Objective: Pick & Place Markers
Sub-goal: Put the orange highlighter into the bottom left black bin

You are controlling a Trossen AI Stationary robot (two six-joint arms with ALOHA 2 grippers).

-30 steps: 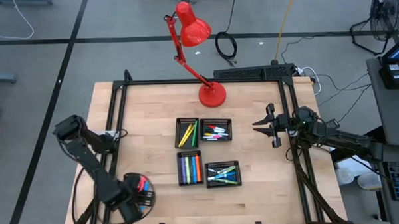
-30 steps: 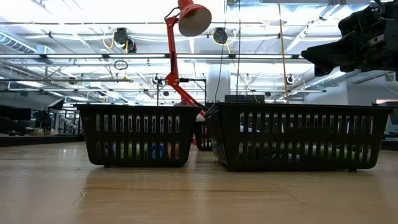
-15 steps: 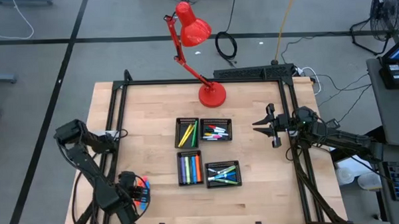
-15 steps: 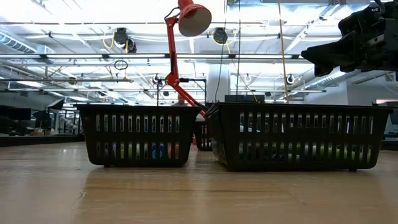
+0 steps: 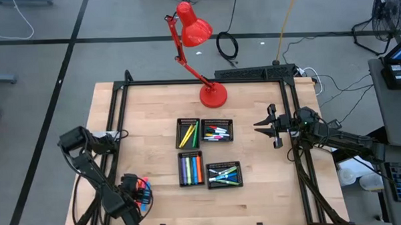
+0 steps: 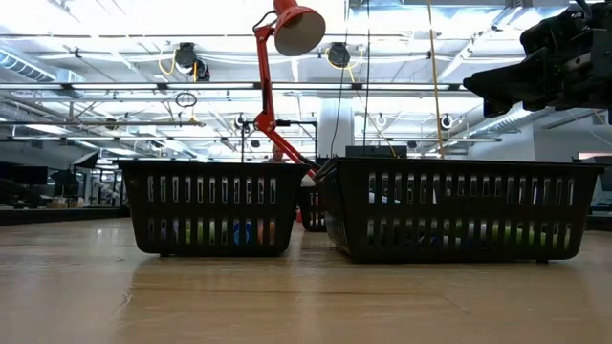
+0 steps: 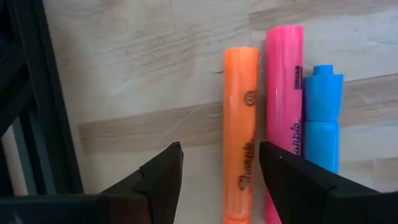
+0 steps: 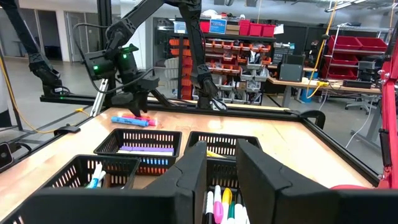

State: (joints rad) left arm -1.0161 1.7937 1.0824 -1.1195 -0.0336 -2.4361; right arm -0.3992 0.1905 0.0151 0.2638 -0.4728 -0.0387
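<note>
Since the earlier frame my left arm had drawn in slightly toward the table's near left corner, the gripper shifting a little over the loose markers; my right arm had not moved.

The wooden table (image 5: 147, 128) carried four black mesh trays (image 5: 188, 133) at its centre, already holding sorted markers, with the red desk lamp (image 5: 195, 34) beyond them. My right gripper (image 5: 266, 125) waited near the right edge, well apart from the trays, jaws partly closed and holding nothing.

My left gripper (image 7: 219, 163) hung just above the table near the left front corner, fingers about half open, nothing grasped. Three highlighters lay on the wood below it, side by side and close together: the orange highlighter (image 7: 240, 124), the pink highlighter (image 7: 284, 106) and the blue highlighter (image 7: 323, 118).

Finding: in the left wrist view the orange highlighter lay between my fingertips, its long axis running straight ahead of the gripper, across the line between the fingers. I judged the left arm by far the nearer, and a straight descent likely sufficient, though the nearby pink highlighter risked being caught.
</note>
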